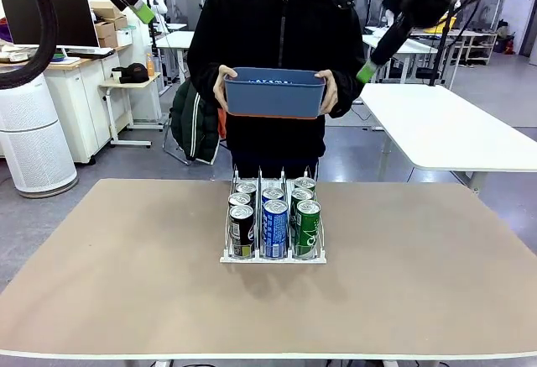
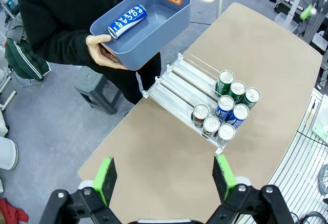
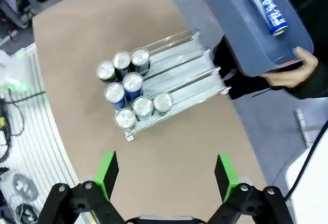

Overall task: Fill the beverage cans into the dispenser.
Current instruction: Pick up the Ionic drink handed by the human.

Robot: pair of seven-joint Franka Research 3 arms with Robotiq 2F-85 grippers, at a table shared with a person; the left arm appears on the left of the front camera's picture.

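On the counter [image 1: 126,258]: dispenser [image 2: 179,83], beverage cans [image 1: 274,216] bunched at the robot-side end of its three lanes, far ends bare. One more blue can [image 2: 127,21] lies on its side in the blue tub [image 2: 154,39] the person holds up past the far edge. Step in hand, by my reckoning: fetch that can. Best to come down over its middle, jaws across its width, then stand it upright in the blue lane. Left gripper [image 2: 165,167] and right gripper [image 3: 164,165] both high, jaws wide apart, holding and touching nothing
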